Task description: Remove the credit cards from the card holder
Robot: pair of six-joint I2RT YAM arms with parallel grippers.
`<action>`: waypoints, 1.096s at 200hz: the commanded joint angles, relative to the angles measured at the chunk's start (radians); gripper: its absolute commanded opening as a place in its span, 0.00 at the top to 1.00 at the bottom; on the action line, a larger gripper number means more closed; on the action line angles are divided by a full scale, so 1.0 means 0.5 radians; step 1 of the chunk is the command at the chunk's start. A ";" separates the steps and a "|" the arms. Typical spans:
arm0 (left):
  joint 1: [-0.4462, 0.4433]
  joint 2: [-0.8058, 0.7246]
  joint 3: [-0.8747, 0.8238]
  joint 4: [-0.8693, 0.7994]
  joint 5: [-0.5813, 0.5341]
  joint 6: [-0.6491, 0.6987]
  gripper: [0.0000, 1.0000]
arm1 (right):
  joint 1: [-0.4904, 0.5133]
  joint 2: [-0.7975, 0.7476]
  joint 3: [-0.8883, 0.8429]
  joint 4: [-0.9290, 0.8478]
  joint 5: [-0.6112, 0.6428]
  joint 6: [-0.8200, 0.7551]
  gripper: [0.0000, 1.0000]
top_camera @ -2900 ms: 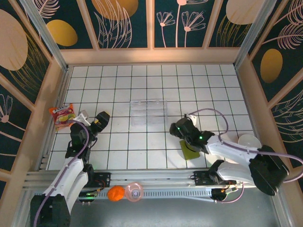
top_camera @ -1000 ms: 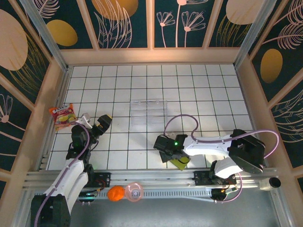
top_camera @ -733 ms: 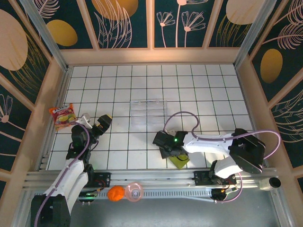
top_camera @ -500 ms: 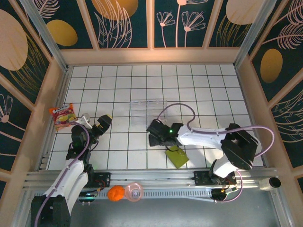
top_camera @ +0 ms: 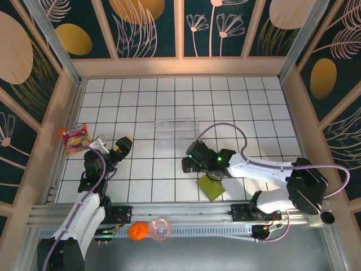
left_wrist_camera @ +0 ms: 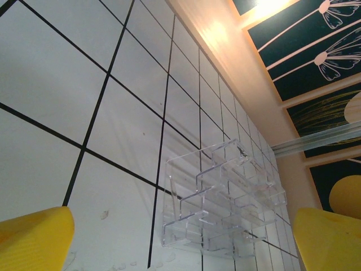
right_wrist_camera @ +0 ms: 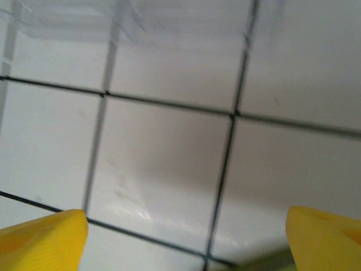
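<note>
Right gripper (top_camera: 186, 164) now off card holder (top_camera: 210, 188)

The right tool (top_camera: 187, 164) hangs near the green card holder (top_camera: 211, 188).

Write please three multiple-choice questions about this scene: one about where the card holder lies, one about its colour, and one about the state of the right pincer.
1. Where does the card holder lie?
A. hanging on the back wall
B. flat on the tiled table, close to the right arm
C. between the fingers of a pincer

2. What colour is it, seen from above?
A. red
B. olive green
C. blue

3. How does the right pincer stand?
A. open, with nothing between its fingers
B. shut on the card holder
C. shut, with fingers touching

Answers:
1 B: the top view shows it flat on the tiles beside that arm.
2 B: it looks olive green from above.
3 A: the right wrist view shows the yellow fingers far apart over bare tile.
</note>
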 commanded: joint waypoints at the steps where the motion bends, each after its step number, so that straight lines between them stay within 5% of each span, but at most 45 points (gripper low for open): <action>1: 0.008 0.011 -0.023 0.067 0.036 -0.002 0.01 | -0.010 -0.143 -0.165 -0.332 -0.121 0.113 0.01; 107: 0.008 0.031 -0.027 0.053 0.045 0.003 0.01 | -0.258 -0.346 -0.459 -0.360 -0.552 0.276 0.02; 169: 0.007 0.023 -0.015 0.049 0.060 -0.012 0.01 | -0.053 -0.372 -0.404 -0.298 -0.720 0.432 0.42; 219: 0.008 0.023 -0.004 0.031 0.076 -0.013 0.02 | 0.086 -0.254 -0.413 -0.213 -0.579 0.419 0.52</action>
